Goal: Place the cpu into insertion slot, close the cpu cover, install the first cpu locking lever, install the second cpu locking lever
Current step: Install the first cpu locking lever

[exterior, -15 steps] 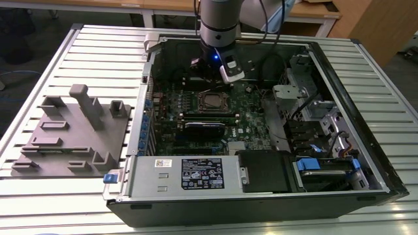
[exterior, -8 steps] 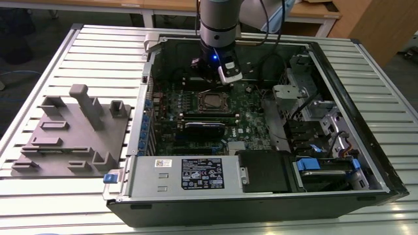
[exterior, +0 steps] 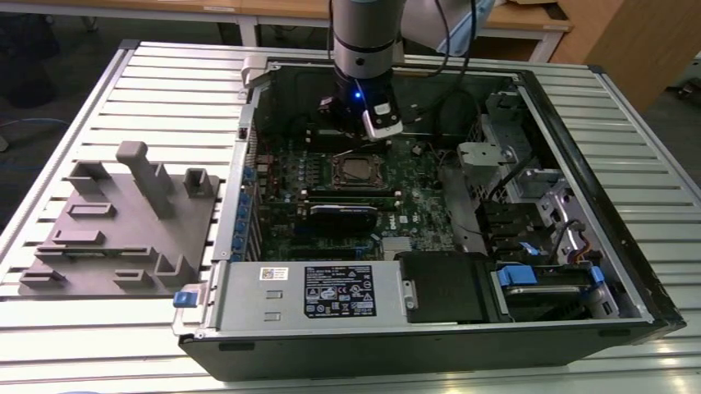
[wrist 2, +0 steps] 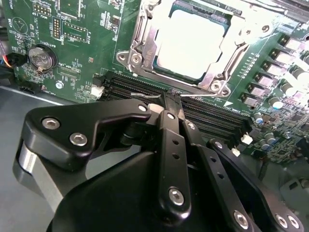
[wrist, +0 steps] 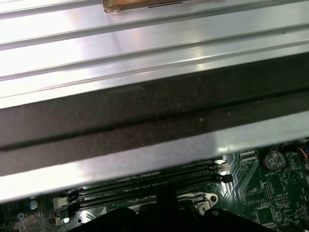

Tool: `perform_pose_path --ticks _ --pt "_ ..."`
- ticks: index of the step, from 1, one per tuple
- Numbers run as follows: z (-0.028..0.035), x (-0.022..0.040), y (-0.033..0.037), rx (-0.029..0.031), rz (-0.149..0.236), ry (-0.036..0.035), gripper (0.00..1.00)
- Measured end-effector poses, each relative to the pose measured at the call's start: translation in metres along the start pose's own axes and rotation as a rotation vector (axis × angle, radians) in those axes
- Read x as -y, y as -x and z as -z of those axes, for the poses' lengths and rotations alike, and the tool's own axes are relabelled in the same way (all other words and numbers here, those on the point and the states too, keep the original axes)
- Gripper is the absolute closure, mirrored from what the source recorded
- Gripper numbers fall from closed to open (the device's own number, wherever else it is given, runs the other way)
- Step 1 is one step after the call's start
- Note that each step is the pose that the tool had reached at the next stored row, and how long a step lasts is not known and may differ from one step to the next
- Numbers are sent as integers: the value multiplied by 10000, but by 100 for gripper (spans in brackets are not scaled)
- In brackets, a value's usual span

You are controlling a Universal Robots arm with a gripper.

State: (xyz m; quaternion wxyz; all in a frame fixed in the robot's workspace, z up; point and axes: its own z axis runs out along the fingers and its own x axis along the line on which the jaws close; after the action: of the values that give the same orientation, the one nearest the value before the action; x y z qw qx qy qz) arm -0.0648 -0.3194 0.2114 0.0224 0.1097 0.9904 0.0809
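The cpu [wrist 2: 190, 43], a silvery square chip, lies in the insertion slot [exterior: 356, 171] on the green motherboard. The cpu cover [wrist 2: 144, 41], a metal frame with a large window, lies down flat around the chip. My gripper [wrist 2: 173, 96] hangs just beside the socket, over the memory slots [wrist 2: 212, 113], with its black fingers [wrist 2: 166, 125] drawn together. A thin wire locking lever [wrist 2: 145, 95] runs along the socket's edge and ends at the fingertips; whether they touch it I cannot tell. In the exterior view the gripper [exterior: 370, 146] stands just behind the socket.
The open computer case [exterior: 613, 205] lies on a slatted metal table [exterior: 164, 90]. A black card [exterior: 345, 215] and a power supply [exterior: 318, 291] sit in front of the socket. A grey fixture [exterior: 121, 222] stands at the exterior view's left. A coin battery [wrist 2: 42, 56] sits on the board.
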Motion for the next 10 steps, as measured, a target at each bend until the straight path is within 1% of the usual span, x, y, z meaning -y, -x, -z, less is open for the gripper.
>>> perform_pose_path --ticks 3,10 --pt "-2 -2 -1 34 -209 -6 90" --pt "-14 -3 -2 146 -876 -25 90"
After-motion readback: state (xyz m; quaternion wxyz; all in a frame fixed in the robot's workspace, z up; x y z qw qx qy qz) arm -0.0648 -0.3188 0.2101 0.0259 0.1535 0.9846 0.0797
